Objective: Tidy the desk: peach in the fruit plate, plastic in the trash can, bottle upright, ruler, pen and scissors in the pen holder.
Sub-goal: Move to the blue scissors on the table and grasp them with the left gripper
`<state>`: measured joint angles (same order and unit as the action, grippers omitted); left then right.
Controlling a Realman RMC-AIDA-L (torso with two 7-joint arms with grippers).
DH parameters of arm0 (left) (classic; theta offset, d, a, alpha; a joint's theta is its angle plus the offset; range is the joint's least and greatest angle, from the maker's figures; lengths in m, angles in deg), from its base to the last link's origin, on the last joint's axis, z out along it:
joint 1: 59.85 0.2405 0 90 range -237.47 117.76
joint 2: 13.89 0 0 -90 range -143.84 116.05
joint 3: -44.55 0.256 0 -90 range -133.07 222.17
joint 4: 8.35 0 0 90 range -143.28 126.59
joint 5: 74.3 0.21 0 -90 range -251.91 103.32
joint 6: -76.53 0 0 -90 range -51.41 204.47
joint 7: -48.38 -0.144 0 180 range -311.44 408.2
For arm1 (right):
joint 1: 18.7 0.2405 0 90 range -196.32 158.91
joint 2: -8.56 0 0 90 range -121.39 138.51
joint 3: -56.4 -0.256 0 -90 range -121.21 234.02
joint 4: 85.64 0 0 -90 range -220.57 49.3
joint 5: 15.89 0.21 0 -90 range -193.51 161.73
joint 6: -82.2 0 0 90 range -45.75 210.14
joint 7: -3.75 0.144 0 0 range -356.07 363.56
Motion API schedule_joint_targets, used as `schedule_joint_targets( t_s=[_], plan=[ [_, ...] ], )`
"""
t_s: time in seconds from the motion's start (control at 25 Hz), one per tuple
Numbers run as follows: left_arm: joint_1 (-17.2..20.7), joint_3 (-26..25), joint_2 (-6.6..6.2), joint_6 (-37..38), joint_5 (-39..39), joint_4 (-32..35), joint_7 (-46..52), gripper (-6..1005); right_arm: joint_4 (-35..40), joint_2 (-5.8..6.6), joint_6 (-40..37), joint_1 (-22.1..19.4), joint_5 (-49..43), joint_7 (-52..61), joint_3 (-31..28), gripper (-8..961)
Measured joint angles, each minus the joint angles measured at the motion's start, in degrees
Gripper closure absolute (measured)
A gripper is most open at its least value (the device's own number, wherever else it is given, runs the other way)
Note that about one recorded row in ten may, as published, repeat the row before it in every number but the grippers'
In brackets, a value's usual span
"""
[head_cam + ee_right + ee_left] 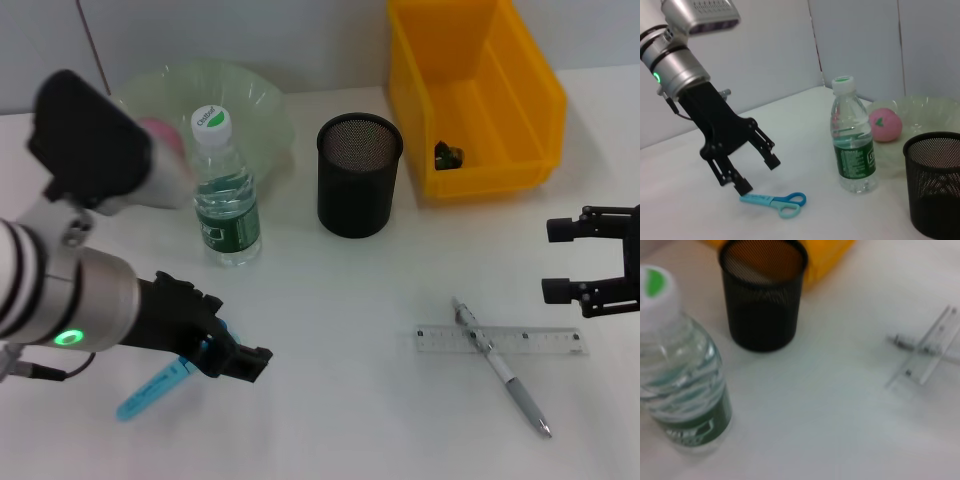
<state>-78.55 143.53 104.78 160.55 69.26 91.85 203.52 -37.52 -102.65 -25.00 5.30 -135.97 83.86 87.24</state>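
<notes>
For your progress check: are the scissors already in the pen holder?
No, the scissors lie on the table beneath the left gripper.

Looks like a lab/test setup dressed as an office desk: plain white bench (pixel 330 330), bare pale panel walls (pixel 775 45) behind, no clutter. Office bits: black mesh pen holder (pixel 359 175) mid-far, clear ruler (pixel 500 340) w/ pen (pixel 500 368) across it near right, yellow storage bin (pixel 470 95) far right.
</notes>
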Motion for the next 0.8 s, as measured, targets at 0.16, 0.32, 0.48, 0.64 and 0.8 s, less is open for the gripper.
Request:
schedule_joint_targets(
  t_s=[0.16,0.32,0.48,0.64,0.8],
  plan=[
    [-3.25,1.29,0.09,1.48,3.93,-1.34,3.54,183,-0.43,-0.7,0.27,-0.22,0.09,-1.13,-0.84,121],
    [-6.73,-1.27,0.03,3.64,4.23,-6.78,4.62,184,-0.55,-1.13,0.63,-0.21,0.25,-1.16,-1.57,121],
    [-8.92,-3.33,0.02,4.1,4.06,-12.0,4.49,184,-0.61,-1.17,0.98,0.12,0.29,-0.98,-2.43,121],
    [-9.8,-4.57,-0.04,3.39,3.85,-15.09,3.59,184,-0.87,-1.19,1.51,0.47,0.29,-0.82,-2.52,121],
    [-11.01,-5.89,-0.1,2.93,3.78,-18.64,2.8,185,-1.75,-1.2,1.67,0.98,0.29,-0.72,-2.54,121]
  ],
)
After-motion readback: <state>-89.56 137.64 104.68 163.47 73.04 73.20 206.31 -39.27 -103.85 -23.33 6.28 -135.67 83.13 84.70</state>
